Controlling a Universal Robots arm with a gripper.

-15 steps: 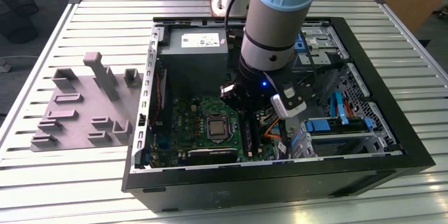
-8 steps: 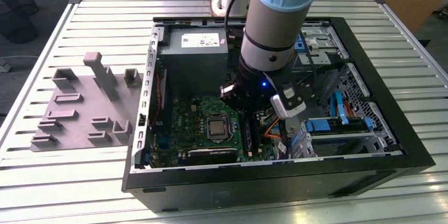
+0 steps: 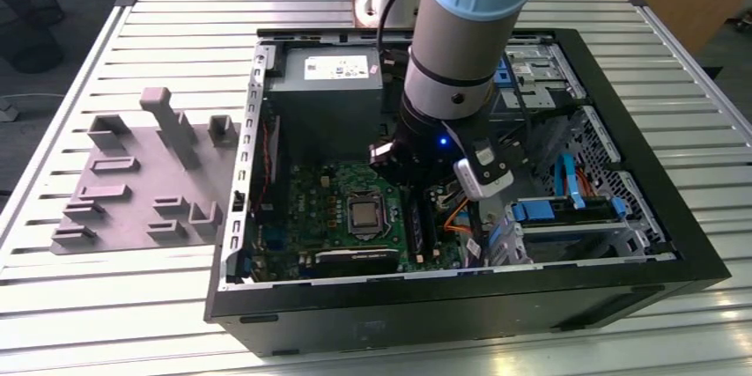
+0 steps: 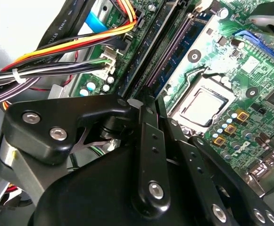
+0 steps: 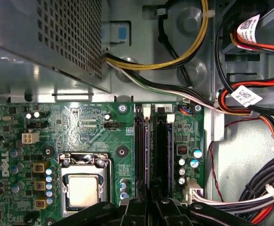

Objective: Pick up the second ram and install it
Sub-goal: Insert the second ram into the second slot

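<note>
A slatted metal tabletop (image 3: 153, 288) carries an open computer case (image 3: 658, 244) and, toward the exterior view's left, a grey plastic fixture (image 3: 129, 182). The arm reaches down into the case, and the hand (image 5: 150, 207) sits low over the motherboard (image 5: 89, 127), right above the long black memory slots (image 5: 141, 150) beside the processor socket (image 5: 84, 188). Its fingers (image 4: 151, 155) look pressed close together. In both wrist views a dark stick, apparently the second ram (image 5: 161, 150), lies in a slot just ahead of the fingertips; whether they touch it I cannot tell

A workshop or lab: an open computer case (image 3: 470, 305) on a slatted metal table (image 3: 106, 305) beside a grey fixture (image 3: 141, 173).
</note>
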